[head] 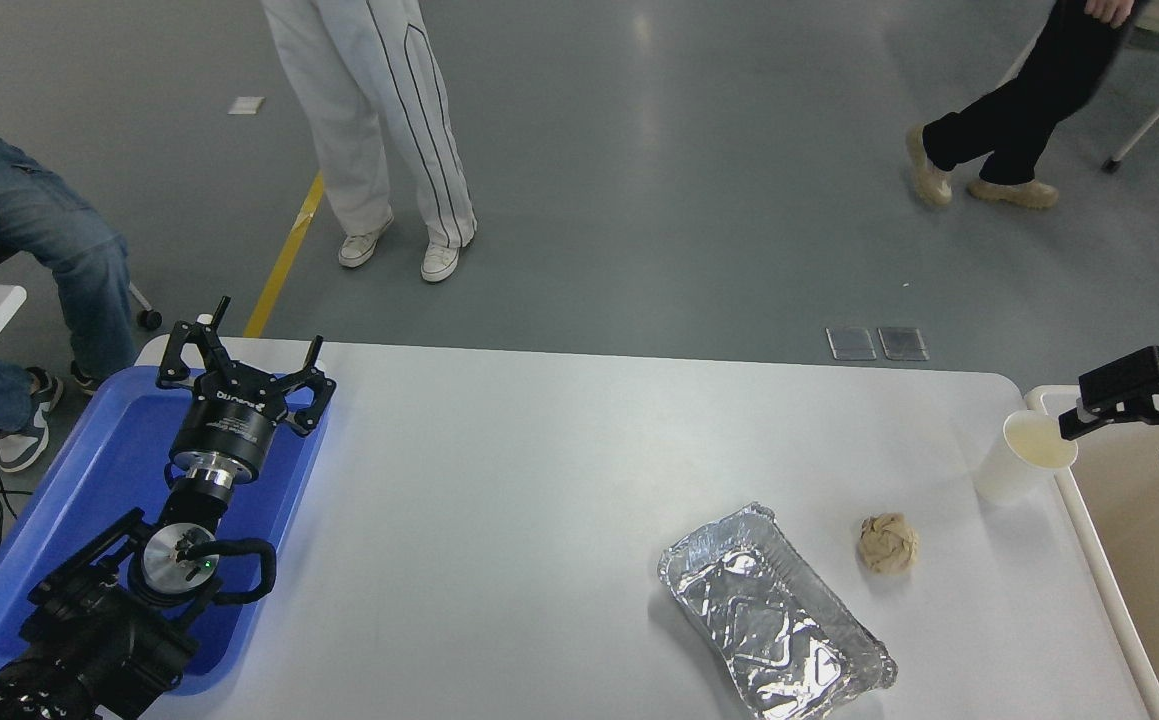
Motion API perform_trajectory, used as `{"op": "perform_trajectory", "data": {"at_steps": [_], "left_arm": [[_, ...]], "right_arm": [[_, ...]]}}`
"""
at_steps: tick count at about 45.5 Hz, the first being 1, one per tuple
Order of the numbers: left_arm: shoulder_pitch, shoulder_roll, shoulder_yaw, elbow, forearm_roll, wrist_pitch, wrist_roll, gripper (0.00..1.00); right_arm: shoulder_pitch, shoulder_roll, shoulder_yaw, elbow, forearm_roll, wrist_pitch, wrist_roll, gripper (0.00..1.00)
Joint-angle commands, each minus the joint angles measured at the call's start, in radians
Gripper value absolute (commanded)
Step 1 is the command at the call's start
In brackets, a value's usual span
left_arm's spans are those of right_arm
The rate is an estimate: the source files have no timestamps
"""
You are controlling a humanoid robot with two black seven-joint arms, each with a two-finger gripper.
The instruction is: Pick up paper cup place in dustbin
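The paper cup [1022,458], white with a cream inside, stands near the table's right edge, right next to the dustbin's pale rim [1099,580]. The dustbin's tan inside fills the picture's lower right corner. My right gripper [1089,415] comes in from the right edge over the dustbin, and its tip is well above the cup, only overlapping its rim in view. It does not grip the cup. My left gripper [241,372] is parked open over the blue tray at the lower left.
A foil tray [774,612] lies at the table's front middle. A crumpled tan paper ball [887,543] lies between it and the cup. A blue tray [89,480] sits at the left. People stand and sit on the floor beyond the table.
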Motion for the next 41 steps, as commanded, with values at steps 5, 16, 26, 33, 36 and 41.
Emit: {"op": "perform_trajectory", "data": {"at_steps": [5, 16, 26, 33, 36, 41], "left_arm": [[0.0, -0.001, 0.0, 0.0, 0.0, 0.002, 0.0, 1.0], [0.0, -0.001, 0.0, 0.0, 0.0, 0.002, -0.002, 1.0], [0.0, -0.001, 0.0, 0.0, 0.0, 0.002, -0.002, 1.0], [0.0, -0.001, 0.0, 0.0, 0.0, 0.002, -0.002, 1.0], [0.0, 0.0, 0.0, 0.0, 0.0, 0.002, -0.002, 1.0], [0.0, -0.001, 0.0, 0.0, 0.0, 0.002, -0.002, 1.0]], "right_arm": [[0.208, 0.102, -0.046, 0.089, -0.083, 0.028, 0.0, 1.0], [0.331, 0.194, -0.029, 0.122, -0.085, 0.028, 0.003, 1.0], [0.346, 0.217, 0.015, 0.122, -0.072, 0.028, 0.002, 1.0], [0.337, 0.217, 0.077, 0.119, -0.037, 0.028, 0.002, 1.0], [0.332, 0.215, 0.118, 0.118, 0.001, 0.028, 0.002, 1.0], [0.326, 0.217, 0.131, 0.119, 0.075, 0.028, 0.002, 1.0]]}}
